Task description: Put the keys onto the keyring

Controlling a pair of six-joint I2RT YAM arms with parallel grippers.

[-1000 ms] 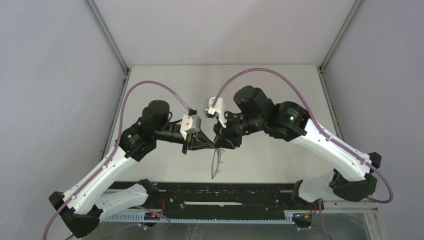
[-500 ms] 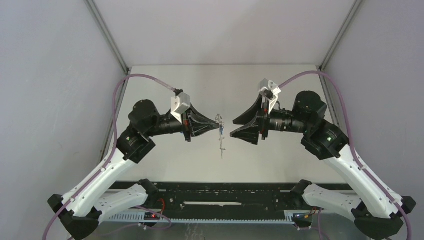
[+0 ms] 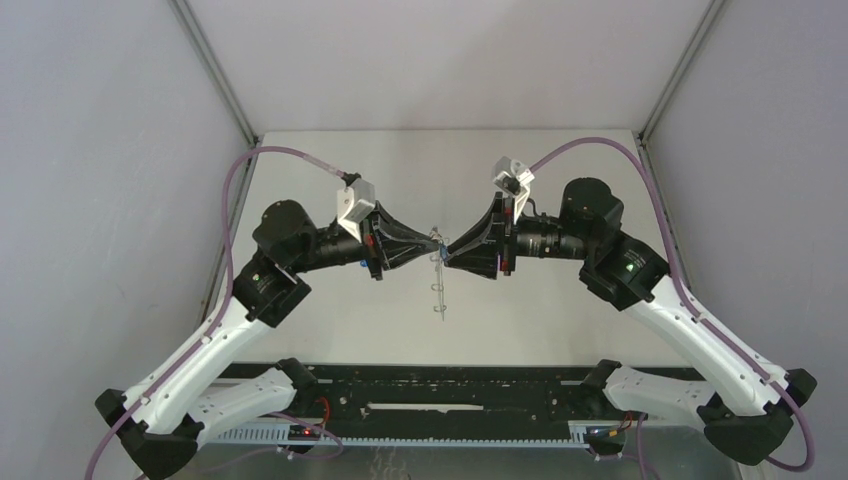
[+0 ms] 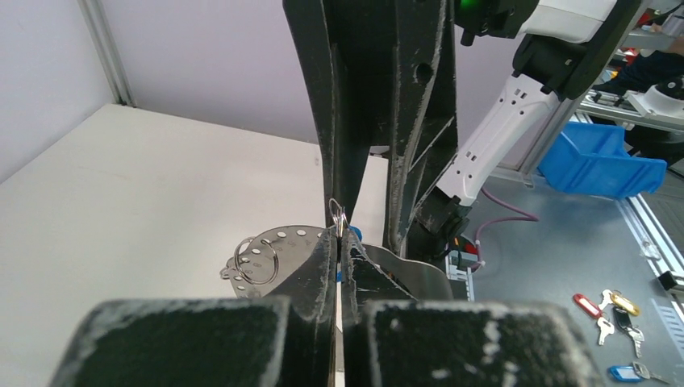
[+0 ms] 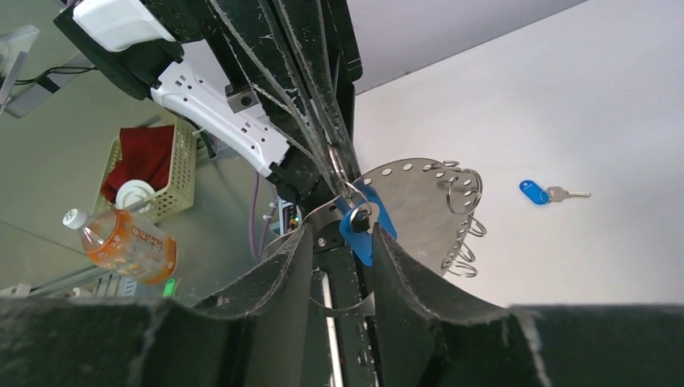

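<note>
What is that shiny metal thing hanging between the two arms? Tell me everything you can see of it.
The keyring is a flat grey metal plate with a rounded rim pierced by small holes; several wire loops hang through them. It hangs upright above the table, pinched at its top by the left gripper, jaws shut. A blue-tagged key dangles against it between the right gripper's open jaws.

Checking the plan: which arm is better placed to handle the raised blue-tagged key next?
Probably right: the right gripper, open, flanks the blue tag, while the left gripper is shut on the keyring, holding it up.
</note>
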